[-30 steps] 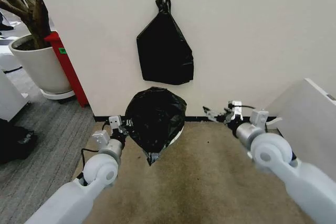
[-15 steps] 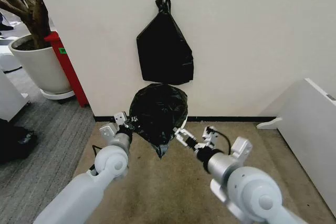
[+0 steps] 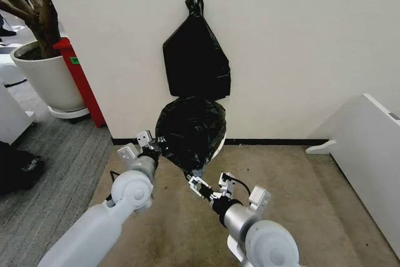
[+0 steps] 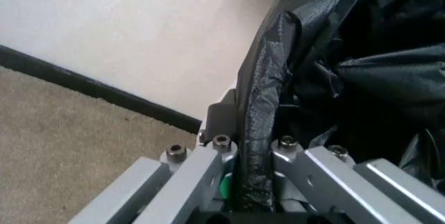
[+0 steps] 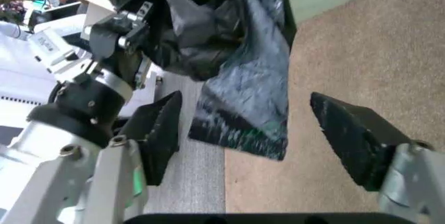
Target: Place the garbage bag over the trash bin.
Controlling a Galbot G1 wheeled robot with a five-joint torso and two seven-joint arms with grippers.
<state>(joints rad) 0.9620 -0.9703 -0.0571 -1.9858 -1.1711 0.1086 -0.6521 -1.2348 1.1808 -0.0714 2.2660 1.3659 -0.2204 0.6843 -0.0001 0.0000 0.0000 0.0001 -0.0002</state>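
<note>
Garbage bag [image 3: 190,132] — edge clenched by left gripper [image 3: 152,144], draped over trash bin [image 3: 217,148] — right gripper [image 3: 201,187], fingers spread, now swung in beneath bag's hanging tip.

The garbage bag's [image 5: 240,62] loose lower corner hangs between the right claw's [image 5: 254,130] spread fingers [image 5: 351,135], touching neither.

garbage bag [image 3: 190,132]: glossy black
trash bin [image 3: 217,148]: cream-white, pale green inside
left gripper [image 3: 152,144]: silver and black
right gripper [image 3: 199,185]: silver, black pads
carpet [image 3: 300,192]: brown
wall [image 3: 300,48]: off-white
</note>
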